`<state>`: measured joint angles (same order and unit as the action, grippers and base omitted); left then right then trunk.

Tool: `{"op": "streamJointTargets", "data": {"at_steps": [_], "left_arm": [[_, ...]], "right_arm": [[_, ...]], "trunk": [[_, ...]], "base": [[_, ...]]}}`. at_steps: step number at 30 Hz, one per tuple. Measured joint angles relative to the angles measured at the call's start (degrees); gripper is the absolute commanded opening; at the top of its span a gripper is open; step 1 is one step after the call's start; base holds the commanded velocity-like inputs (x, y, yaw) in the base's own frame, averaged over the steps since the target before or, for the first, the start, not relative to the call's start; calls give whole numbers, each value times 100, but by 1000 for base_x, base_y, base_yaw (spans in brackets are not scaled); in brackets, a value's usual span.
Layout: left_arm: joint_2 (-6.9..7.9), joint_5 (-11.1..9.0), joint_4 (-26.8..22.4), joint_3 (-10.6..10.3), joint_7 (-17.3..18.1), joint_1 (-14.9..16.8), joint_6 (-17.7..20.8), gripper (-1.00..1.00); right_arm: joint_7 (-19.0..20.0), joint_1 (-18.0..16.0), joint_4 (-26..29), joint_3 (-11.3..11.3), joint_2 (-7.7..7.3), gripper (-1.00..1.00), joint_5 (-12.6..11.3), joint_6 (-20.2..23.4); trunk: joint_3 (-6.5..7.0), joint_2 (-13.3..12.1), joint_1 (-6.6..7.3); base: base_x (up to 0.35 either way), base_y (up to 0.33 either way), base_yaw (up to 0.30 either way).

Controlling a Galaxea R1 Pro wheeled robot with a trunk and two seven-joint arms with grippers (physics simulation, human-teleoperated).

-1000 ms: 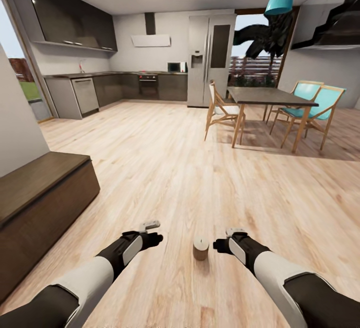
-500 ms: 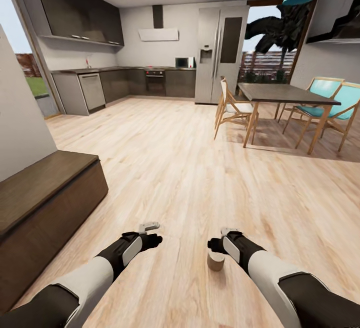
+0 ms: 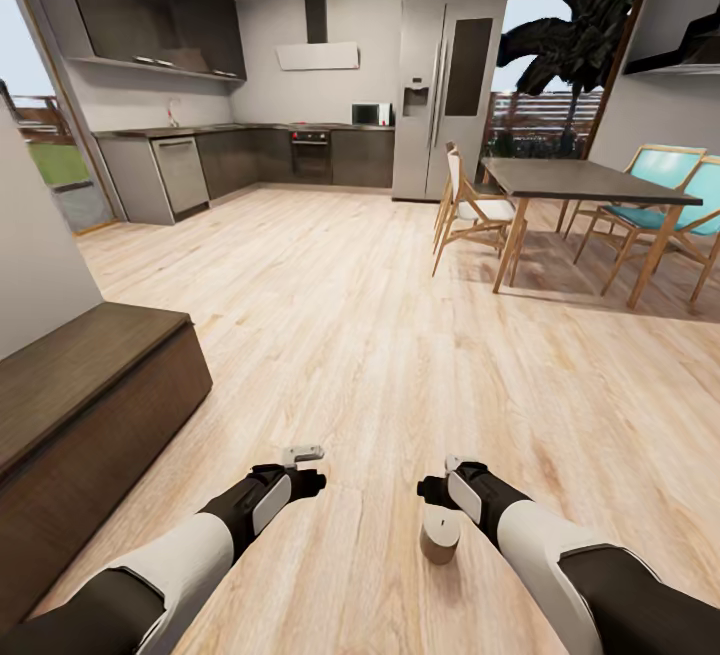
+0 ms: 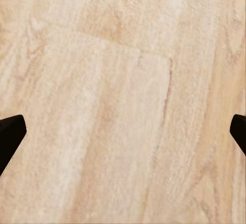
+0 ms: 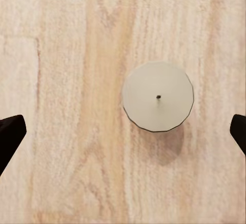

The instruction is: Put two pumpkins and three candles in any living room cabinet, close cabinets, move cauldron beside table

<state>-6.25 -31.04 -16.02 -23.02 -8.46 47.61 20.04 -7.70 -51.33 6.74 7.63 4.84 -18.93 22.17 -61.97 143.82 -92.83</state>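
Observation:
One candle (image 3: 440, 538), a short beige cylinder, stands upright on the wood floor directly under my right gripper (image 3: 434, 491). From above it is a pale disc with a dark wick (image 5: 158, 97), lying between the right gripper's (image 5: 123, 131) wide-apart fingertips (image 5: 10, 136) and off-centre toward one of them. The gripper is open and not touching the candle. My left gripper (image 3: 308, 481) hovers open over bare floor (image 4: 123, 101), nothing between its fingertips (image 4: 9, 134). The end of the low dark-brown cabinet (image 3: 90, 385) sits at the left.
A dining table (image 3: 570, 181) with wood and teal chairs (image 3: 470, 210) stands at the far right. Kitchen cupboards (image 3: 250, 160) and a fridge (image 3: 445, 95) line the back wall. A white wall (image 3: 30, 265) rises behind the cabinet. Open wood floor (image 3: 330, 315) lies ahead.
The whole view has shifted, so the camera moved. In the picture the candle has gone from between the two grippers to right under the right gripper. Both arms keep their pose.

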Motion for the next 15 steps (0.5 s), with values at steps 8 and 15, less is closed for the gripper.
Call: {"op": "streamJointTargets", "data": {"at_steps": [8, 15], "left_arm": [[-3, 8, -1, 0, -37, 0, 12, 100], [-10, 2, -7, 0, -41, 0, 12, 100]], "right_arm": [[-3, 0, 14, 5, 8, 100, 16, 6], [-5, 0, 16, 14, 4, 100, 40, 11]], "trunk": [[-74, 0, -1], [-140, 0, -2]], "base": [[200, -144, 0], [14, -10, 0]]}}
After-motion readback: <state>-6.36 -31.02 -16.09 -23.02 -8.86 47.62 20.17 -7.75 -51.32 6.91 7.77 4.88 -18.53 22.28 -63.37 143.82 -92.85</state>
